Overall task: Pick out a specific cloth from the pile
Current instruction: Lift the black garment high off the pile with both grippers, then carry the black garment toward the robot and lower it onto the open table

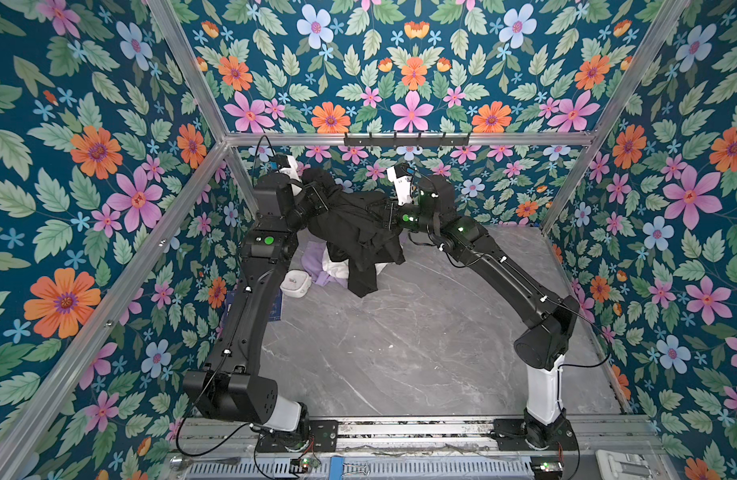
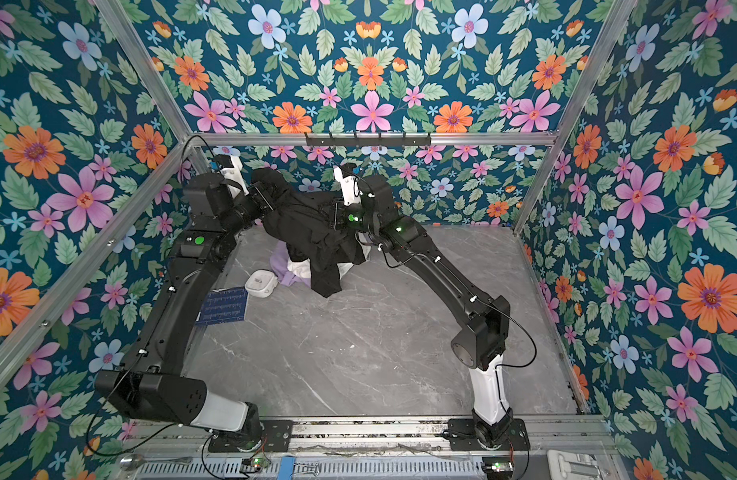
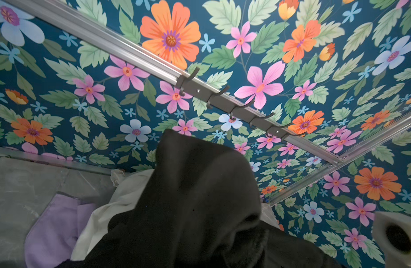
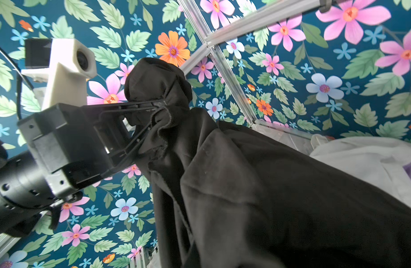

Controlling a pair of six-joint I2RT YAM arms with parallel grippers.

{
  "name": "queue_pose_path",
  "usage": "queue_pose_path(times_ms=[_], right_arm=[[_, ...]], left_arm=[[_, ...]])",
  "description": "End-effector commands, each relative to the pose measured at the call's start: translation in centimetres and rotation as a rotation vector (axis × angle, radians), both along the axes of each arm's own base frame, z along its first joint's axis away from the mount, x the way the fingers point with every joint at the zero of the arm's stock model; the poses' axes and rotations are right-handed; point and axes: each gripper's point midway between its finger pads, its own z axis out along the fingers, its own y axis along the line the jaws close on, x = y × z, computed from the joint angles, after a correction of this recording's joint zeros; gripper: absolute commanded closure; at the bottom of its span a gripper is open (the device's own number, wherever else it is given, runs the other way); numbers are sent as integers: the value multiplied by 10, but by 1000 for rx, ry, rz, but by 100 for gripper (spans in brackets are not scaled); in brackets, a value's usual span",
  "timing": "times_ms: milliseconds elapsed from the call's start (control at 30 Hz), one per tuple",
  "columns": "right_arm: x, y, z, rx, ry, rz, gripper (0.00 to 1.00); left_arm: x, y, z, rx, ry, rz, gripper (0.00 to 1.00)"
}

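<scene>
- Right, the cloth (image 1: 354, 226) is up off the pile (image 1: 331, 270), strung between the two arms directly above it.
- left jaws: clamped shut on a bunched edge of the cloth, plain in the right wrist view. A knot of fabric pokes up past them.
- right jaws: buried in black fabric, closed. The cloth's span ends there in both top views, so I read them as gripping it too.
- Why two grips, my read: the garment is wide and floppy. Two high pinch points spread it and lift the bulk clear of the pile.
- The white garment (image 1: 337, 272) and lavender garment (image 1: 313, 262) lie flat on the worktop (image 1: 400, 332) in the pile, neither lifted. Separation looks good.
- The lowest flap hangs down over the pile's near side. I can't tell whether it touches the white garment.
- Look: plain matte black, no print, soft with heavy folds and a slightly frayed stitched hem near the left jaws.
- The hook rail (image 1: 406, 139) sits above and behind the pile.
</scene>
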Motion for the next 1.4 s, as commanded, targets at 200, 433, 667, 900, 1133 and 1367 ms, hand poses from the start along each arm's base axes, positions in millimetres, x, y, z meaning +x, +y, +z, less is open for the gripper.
queue_pose_path(times_ms=[200, 433, 667, 900, 1133, 1367], right_arm=[[-21, -12, 43, 31, -78, 25, 100], [-45, -34, 68, 33, -109, 11, 100], [-74, -64, 72, 15, -98, -19, 100], [-120, -97, 69, 23, -96, -57, 100], [-161, -113, 36, 3, -23, -69, 100], [-192, -127, -8, -28, 100, -84, 100]], left_arm=[[-12, -11, 30, -36, -64, -75, 100], [-32, -33, 39, -84, -66, -186, 100], [-61, -63, 45, -106, -66, -276, 100], [-90, -77, 29, -131, -29, -313, 100], [-123, -99, 1, -162, 54, -383, 100], [-140, -112, -71, -125, 224, -408, 100]])
